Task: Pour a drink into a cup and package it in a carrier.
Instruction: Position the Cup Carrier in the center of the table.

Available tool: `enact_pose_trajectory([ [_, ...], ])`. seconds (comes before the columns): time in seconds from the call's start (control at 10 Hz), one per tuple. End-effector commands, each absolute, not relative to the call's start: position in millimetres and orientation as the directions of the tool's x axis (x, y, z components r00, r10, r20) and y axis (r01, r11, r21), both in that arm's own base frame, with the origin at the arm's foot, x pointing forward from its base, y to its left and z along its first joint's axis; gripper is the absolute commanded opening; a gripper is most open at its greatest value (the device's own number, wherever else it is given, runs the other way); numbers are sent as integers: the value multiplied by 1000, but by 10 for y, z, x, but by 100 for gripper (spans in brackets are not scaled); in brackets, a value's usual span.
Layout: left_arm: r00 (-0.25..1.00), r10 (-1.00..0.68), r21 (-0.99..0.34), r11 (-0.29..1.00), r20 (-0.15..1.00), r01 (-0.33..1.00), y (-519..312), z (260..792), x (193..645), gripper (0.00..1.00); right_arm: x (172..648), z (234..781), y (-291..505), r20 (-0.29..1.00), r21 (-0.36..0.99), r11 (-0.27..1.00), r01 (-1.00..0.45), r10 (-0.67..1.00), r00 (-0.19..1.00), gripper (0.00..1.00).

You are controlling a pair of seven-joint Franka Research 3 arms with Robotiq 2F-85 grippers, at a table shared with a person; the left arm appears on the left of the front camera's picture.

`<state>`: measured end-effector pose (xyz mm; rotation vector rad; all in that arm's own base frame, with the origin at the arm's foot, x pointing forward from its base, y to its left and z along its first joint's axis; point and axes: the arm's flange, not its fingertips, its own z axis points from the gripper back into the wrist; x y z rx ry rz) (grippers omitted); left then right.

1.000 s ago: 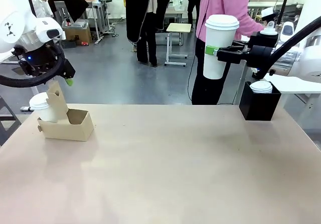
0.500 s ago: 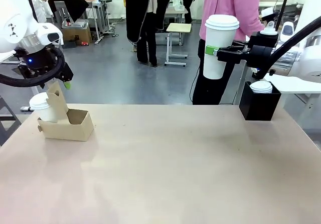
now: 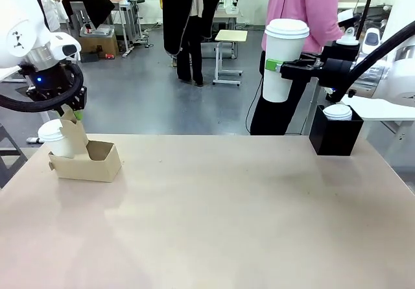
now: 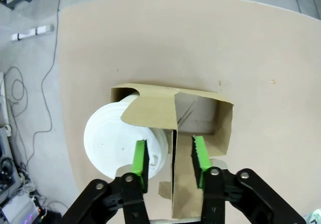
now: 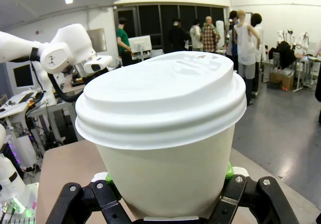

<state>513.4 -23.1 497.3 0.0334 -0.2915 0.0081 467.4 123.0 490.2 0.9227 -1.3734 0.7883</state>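
The brown cardboard carrier (image 3: 91,162) sits at the table's left, with a lidded white cup (image 3: 54,137) in its left slot. My left gripper (image 3: 74,112) hovers over the raised handle panel. In the left wrist view this gripper (image 4: 169,158) is open, its green pads (image 4: 140,158) on either side of the panel's edge, with the cup's lid (image 4: 113,146) to one side and an empty slot (image 4: 200,114) to the other. My right gripper (image 3: 279,65) is shut on a second lidded white cup (image 3: 283,56) (image 5: 170,133), held high over the table's far right. The jug of drink is out of view.
A black box (image 3: 334,138) with white lids (image 3: 337,112) on top stands at the table's far right corner. A person in a pink top (image 3: 305,10) stands behind the raised cup. The bare tabletop (image 3: 220,211) stretches between the carrier and the box.
My left gripper has shifted left and down, closer over the carrier's handle panel. The right gripper and its cup have stayed put. The person has stepped slightly right.
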Motion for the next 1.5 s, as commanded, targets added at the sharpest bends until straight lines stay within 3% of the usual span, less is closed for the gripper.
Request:
enact_pose_trajectory([
  [0.0, 961, 23, 60, 997, 276, -41, -235, 4990, 5168, 7, 4668, 4917, 1255, 997, 74, 457, -887, -55, 55, 80],
  [0.1, 962, 26, 63, 997, 273, -44, -267, 4994, 5159, 0, 4668, 4917, 1255, 997, 74, 457, -887, -55, 55, 80],
  [0.4, 951, 68, 60, 994, 302, -90, -262, 4984, 5172, 0, 4668, 4917, 1255, 997, 74, 457, -887, -55, 55, 80],
  [0.5, 960, 6, 41, 999, 279, -18, -246, 4936, 5142, 0, 4668, 4917, 1255, 997, 74, 457, -887, -55, 55, 80],
  [0.8, 960, 6, 41, 999, 279, -18, -246, 4936, 5142, 0, 4668, 4917, 1255, 997, 74, 457, -887, -55, 55, 80],
  [0.9, 960, 19, 38, 999, 280, -31, -259, 4935, 5142, 4, 4668, 4917, 1255, 997, 74, 457, -887, -55, 55, 80],
  [1.2, 955, 152, 25, 986, 255, -163, -400, 5397, 4961, 2, 4668, 4917, 1255, 997, 74, 457, -887, -55, 55, 80],
  [1.4, 951, 151, -2, 988, 271, -156, -701, 5789, 4694, 2, 4668, 4917, 1255, 997, 74, 457, -887, -55, 55, 80],
])
